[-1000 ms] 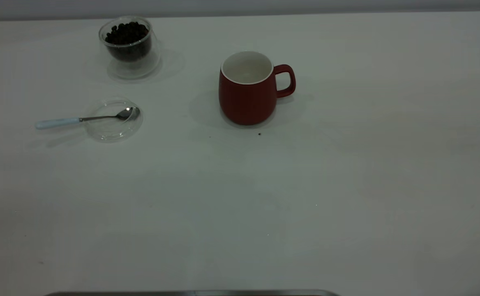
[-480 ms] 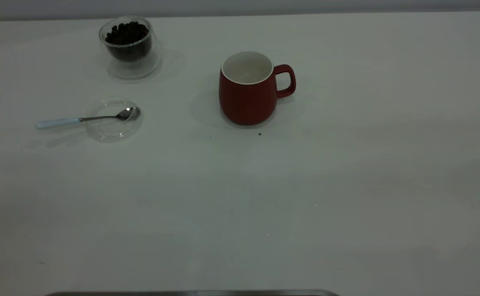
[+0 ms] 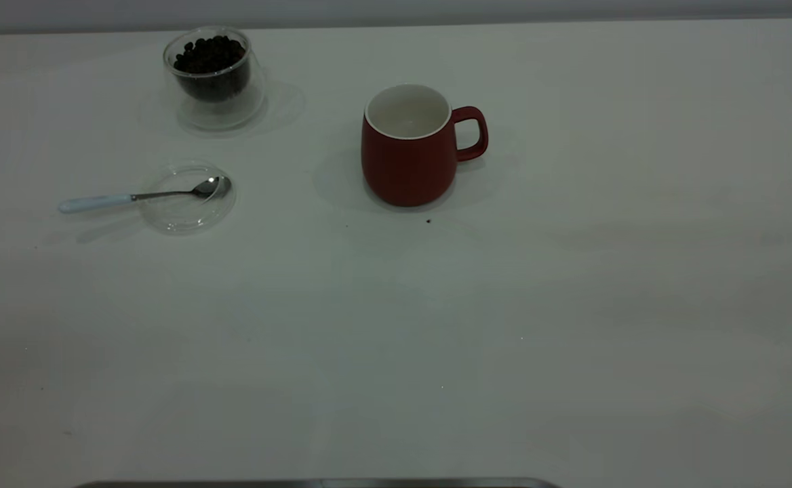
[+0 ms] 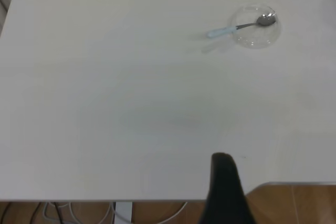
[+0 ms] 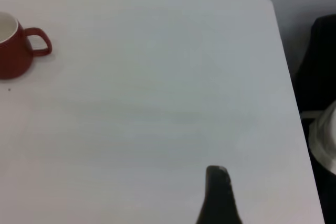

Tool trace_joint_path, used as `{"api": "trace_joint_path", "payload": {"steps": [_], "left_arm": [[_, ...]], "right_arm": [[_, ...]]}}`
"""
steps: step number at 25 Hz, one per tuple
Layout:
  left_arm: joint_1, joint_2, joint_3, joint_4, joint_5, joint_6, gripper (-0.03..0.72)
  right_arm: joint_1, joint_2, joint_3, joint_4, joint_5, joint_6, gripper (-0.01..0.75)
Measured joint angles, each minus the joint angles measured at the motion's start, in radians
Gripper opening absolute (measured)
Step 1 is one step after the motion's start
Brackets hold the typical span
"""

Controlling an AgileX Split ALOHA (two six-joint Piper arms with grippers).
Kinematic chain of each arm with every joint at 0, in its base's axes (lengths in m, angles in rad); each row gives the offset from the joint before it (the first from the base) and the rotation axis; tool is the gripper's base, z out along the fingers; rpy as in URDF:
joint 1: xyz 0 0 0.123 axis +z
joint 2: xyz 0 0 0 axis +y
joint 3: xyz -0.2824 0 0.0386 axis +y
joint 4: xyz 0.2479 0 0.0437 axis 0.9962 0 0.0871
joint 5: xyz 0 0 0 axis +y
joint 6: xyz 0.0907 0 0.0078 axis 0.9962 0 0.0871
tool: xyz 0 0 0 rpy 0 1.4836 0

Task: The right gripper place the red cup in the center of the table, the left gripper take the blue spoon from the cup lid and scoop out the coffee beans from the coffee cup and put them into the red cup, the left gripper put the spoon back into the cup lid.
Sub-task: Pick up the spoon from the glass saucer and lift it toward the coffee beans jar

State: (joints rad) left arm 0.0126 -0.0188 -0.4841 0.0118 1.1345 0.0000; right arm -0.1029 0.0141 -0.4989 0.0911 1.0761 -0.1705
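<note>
The red cup (image 3: 407,146) stands upright near the middle of the table (image 3: 572,305), a little toward the far edge, with its loop handle pointing to 3 o'clock in the exterior view and its white inside bare. 2 tiny dark specks lie on the tabletop just off its base at about 6 o'clock.

Out at roughly 10 o'clock from the mug, well apart from it, sits the coffee cup (image 3: 214,78), a clear double-walled glass holding a heap of coffee beans (image 3: 209,55) up to near its rim. At about 6 o'clock from that glass, near it but not touching, the cup lid (image 3: 187,197) lies flat on the table. The blue spoon (image 3: 142,196) rests across it: the shiny bowl sits inside the lid near its 3 o'clock edge, and the pale handle runs out over the rim toward 9 o'clock, its end above bare tabletop.

Neither arm appears in the exterior view. In the left wrist view the left gripper (image 4: 224,190) shows as 1 dark tapered tip over the table's edge, well apart from the lid and spoon; I cannot tell whether it is spread or pressed together. In the right wrist view the right gripper (image 5: 218,196) shows likewise as 1 dark tip over bare table, far from the mug, and again I cannot tell its state.
</note>
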Motion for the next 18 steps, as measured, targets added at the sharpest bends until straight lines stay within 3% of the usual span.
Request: {"api": "trace_joint_path", "payload": {"steps": [18], "left_arm": [[0.0,0.0,0.0,0.0,0.0,0.007,0.586]], "right_arm": [[-0.002,-0.03,0.023,-0.009,0.05,0.005,0.59]]}}
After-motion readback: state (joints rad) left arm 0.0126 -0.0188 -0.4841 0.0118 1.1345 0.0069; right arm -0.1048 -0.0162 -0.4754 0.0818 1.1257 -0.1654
